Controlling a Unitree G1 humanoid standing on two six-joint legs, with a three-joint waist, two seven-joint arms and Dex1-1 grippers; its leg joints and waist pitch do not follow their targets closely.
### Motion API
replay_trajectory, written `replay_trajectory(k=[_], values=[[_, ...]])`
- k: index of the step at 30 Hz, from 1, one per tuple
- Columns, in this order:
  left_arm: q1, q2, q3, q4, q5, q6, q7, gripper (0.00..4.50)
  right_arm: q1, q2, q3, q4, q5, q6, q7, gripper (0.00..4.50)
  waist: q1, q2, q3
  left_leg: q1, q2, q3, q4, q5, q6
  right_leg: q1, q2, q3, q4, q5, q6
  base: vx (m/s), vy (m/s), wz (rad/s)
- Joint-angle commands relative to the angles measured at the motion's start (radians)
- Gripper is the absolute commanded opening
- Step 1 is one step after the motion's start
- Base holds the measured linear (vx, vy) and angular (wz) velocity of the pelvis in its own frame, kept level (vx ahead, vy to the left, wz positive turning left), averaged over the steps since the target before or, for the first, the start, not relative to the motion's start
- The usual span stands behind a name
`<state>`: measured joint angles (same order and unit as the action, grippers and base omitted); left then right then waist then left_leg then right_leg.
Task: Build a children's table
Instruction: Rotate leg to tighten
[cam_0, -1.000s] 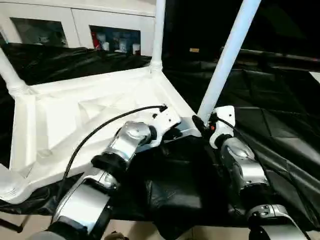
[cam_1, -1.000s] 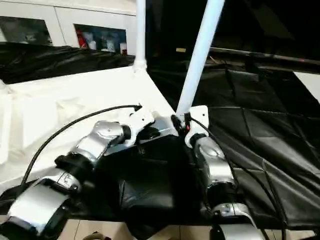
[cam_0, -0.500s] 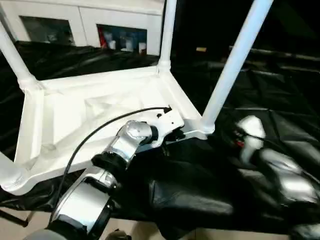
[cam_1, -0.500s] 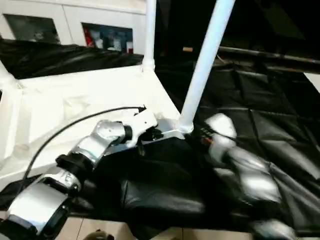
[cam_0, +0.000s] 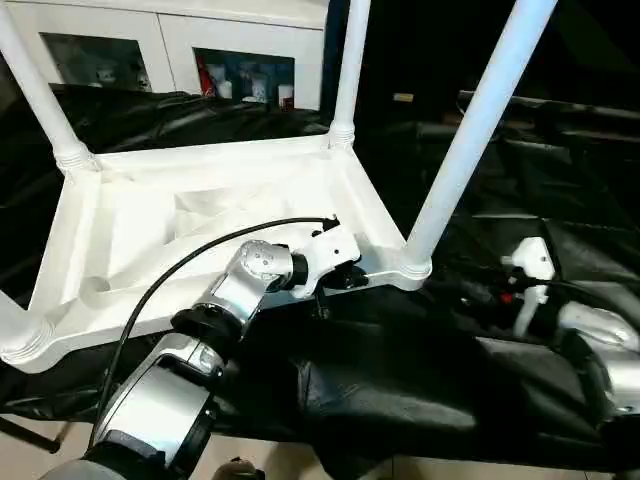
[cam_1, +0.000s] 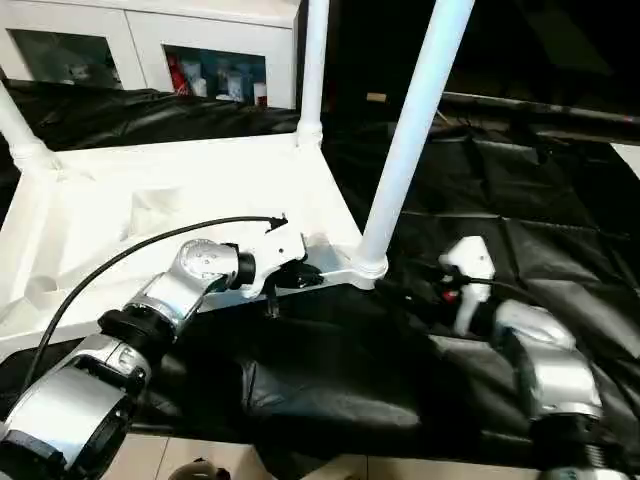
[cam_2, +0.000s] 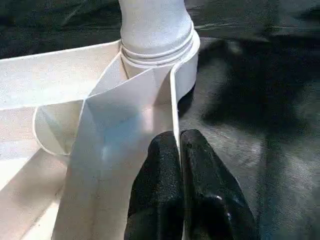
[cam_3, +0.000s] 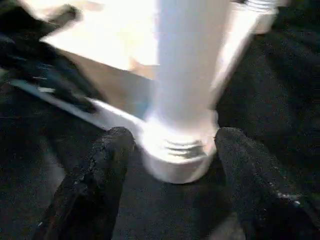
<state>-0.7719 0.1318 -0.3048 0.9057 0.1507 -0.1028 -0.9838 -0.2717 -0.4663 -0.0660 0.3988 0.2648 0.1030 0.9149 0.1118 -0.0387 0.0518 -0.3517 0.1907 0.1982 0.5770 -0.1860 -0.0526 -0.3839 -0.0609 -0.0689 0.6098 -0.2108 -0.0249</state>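
Note:
The children's table lies upside down on black cloth, its white tabletop (cam_0: 200, 230) showing the ribbed underside. White legs stand in the corner sockets: near right (cam_0: 470, 130), far right (cam_0: 348, 70), far left (cam_0: 40, 90). The near left socket (cam_0: 15, 335) sits at the picture's edge. My left gripper (cam_0: 345, 280) is shut on the tabletop's thin rim (cam_2: 172, 100), just short of the near right socket (cam_2: 157, 47). My right gripper (cam_0: 470, 295) hovers low to the right of that leg, open. Its fingers (cam_3: 107, 160) stand wide on either side of the leg's base (cam_3: 180, 150) without touching it.
Black padded cloth (cam_0: 400, 380) covers the work surface around the table. A white cabinet with glass doors (cam_0: 240, 60) stands behind. A black cable (cam_0: 170, 290) loops over my left forearm. The floor's edge shows at the bottom (cam_0: 260, 460).
My right arm has drawn back to the right, away from the near right leg, and its fingers have spread. The left gripper keeps its hold on the rim. The camera has shifted.

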Motion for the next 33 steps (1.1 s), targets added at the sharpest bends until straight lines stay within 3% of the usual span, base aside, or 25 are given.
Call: replay_trajectory(k=[1, 5, 8, 10, 11, 14, 15, 17, 18, 21, 24, 28, 31, 33], values=[[0.024, -0.011, -0.008, -0.024, -0.034, -0.034, -0.052, 0.00, -0.012, 0.000, 0.008, 0.001, -0.008, -0.007, -0.012, 2.94, -0.004, -0.015, -0.054, 0.005, 0.050, -0.024, -0.056, -0.145, 0.080, 0.042, -0.096, 0.055, -0.087, -0.193, -0.179, 0.000, 0.000, 0.00], [0.059, 0.019, -0.026, -0.079, -0.061, -0.016, -0.172, 0.00, -0.008, 0.002, 0.050, -0.025, -0.027, -0.014, 0.031, 2.94, -0.004, -0.011, -0.055, 0.005, 0.051, -0.024, -0.056, -0.140, 0.087, 0.044, -0.096, 0.055, -0.082, -0.158, -0.192, 0.000, 0.000, 0.00], [0.066, 0.030, -0.026, -0.089, -0.060, -0.017, -0.183, 0.00, -0.007, 0.002, 0.061, -0.030, -0.022, -0.017, 0.054, 2.94, -0.006, -0.011, -0.056, 0.004, 0.053, -0.024, -0.056, -0.143, 0.086, 0.045, -0.095, 0.055, -0.078, -0.136, -0.203, 0.000, 0.000, 0.00], [0.069, 0.038, -0.023, -0.094, -0.061, -0.016, -0.190, 0.00, -0.003, 0.000, 0.069, -0.037, -0.014, -0.013, 0.079, 2.94, -0.007, -0.009, -0.054, 0.005, 0.054, -0.023, -0.057, -0.155, 0.082, 0.044, -0.096, 0.055, -0.081, -0.154, -0.204, 0.000, 0.000, 0.00], [0.075, 0.047, -0.021, -0.105, -0.063, -0.009, -0.207, 0.00, 0.000, -0.004, 0.076, -0.037, -0.009, -0.012, 0.098, 2.94, -0.007, -0.015, -0.053, 0.005, 0.053, -0.023, -0.057, -0.160, 0.081, 0.044, -0.095, 0.055, -0.083, -0.170, -0.198, 0.000, 0.000, 0.00], [0.081, 0.054, -0.019, -0.118, -0.066, -0.003, -0.219, 0.00, -0.002, -0.005, 0.082, -0.033, -0.007, -0.013, 0.105, 2.94, -0.006, -0.012, -0.054, 0.005, 0.054, -0.023, -0.057, -0.154, 0.078, 0.044, -0.098, 0.056, -0.083, -0.181, -0.192, 0.000, 0.000, 0.00], [0.085, 0.059, -0.019, -0.127, -0.068, 0.001, -0.224, 0.00, -0.005, -0.004, 0.085, -0.029, -0.005, -0.011, 0.108, 2.70, -0.006, -0.011, -0.054, 0.006, 0.055, -0.024, -0.058, -0.147, 0.077, 0.043, -0.097, 0.056, -0.081, -0.173, -0.195, 0.000, 0.000, 0.00], [0.090, 0.068, -0.020, -0.141, -0.073, 0.006, -0.231, 0.00, -0.019, 0.001, 0.086, -0.011, -0.004, -0.012, 0.118, 2.70, -0.006, -0.010, -0.055, 0.005, 0.055, -0.024, -0.058, -0.144, 0.076, 0.045, -0.097, 0.056, -0.079, -0.161, -0.200, 0.000, 0.000, 0.00], [0.093, 0.070, -0.020, -0.145, -0.074, 0.009, -0.233, 0.00, -0.022, 0.003, 0.087, -0.008, -0.003, -0.011, 0.124, 2.45, -0.007, -0.011, -0.056, 0.005, 0.055, -0.024, -0.057, -0.141, 0.077, 0.045, -0.097, 0.056, -0.078, -0.152, -0.202, 0.000, 0.000, 0.00], [0.099, 0.073, -0.018, -0.155, -0.073, 0.015, -0.237, 0.00, -0.027, 0.005, 0.087, -0.009, -0.001, -0.007, 0.136, 2.27, -0.008, -0.017, -0.056, 0.003, 0.054, -0.023, -0.055, -0.128, 0.084, 0.046, -0.096, 0.056, -0.076, -0.138, -0.205, 0.000, 0.000, 0.00], [0.106, 0.077, -0.015, -0.167, -0.073, 0.022, -0.239, 0.00, -0.034, 0.009, 0.089, -0.004, 0.002, -0.001, 0.151, 2.07, -0.009, -0.017, -0.056, 0.004, 0.053, -0.022, -0.054, -0.130, 0.086, 0.045, -0.096, 0.055, -0.077, -0.147, -0.206, 0.000, 0.000, 0.00], [0.114, 0.084, -0.011, -0.179, -0.075, 0.028, -0.230, 0.00, -0.030, 0.020, 0.094, 0.000, 0.003, 0.005, 0.152, 2.01, -0.011, -0.016, -0.056, 0.004, 0.053, -0.023, -0.055, -0.130, 0.084, 0.045, -0.096, 0.055, -0.077, -0.160, -0.201, 0.000, 0.000, 0.00], [0.099, 0.075, 0.000, -0.152, -0.051, 0.047, -0.145, 0.00, -0.019, 0.058, 0.092, 0.016, -0.006, 0.029, 0.094, 1.99, -0.016, -0.016, -0.054, 0.004, 0.053, -0.023, -0.056, -0.133, 0.080, 0.042, -0.095, 0.055, -0.077, -0.163, -0.201, 0.000, 0.000, 0.00], [0.078, 0.059, 0.008, -0.116, -0.025, 0.063, -0.059, 0.00, -0.016, 0.095, 0.090, 0.044, -0.036, 0.037, 0.002, 1.99, -0.021, -0.014, -0.052, 0.006, 0.052, -0.024, -0.059, -0.154, 0.065, 0.039, -0.096, 0.054, -0.084, -0.213, -0.191, 0.000, 0.000, 0.00]])
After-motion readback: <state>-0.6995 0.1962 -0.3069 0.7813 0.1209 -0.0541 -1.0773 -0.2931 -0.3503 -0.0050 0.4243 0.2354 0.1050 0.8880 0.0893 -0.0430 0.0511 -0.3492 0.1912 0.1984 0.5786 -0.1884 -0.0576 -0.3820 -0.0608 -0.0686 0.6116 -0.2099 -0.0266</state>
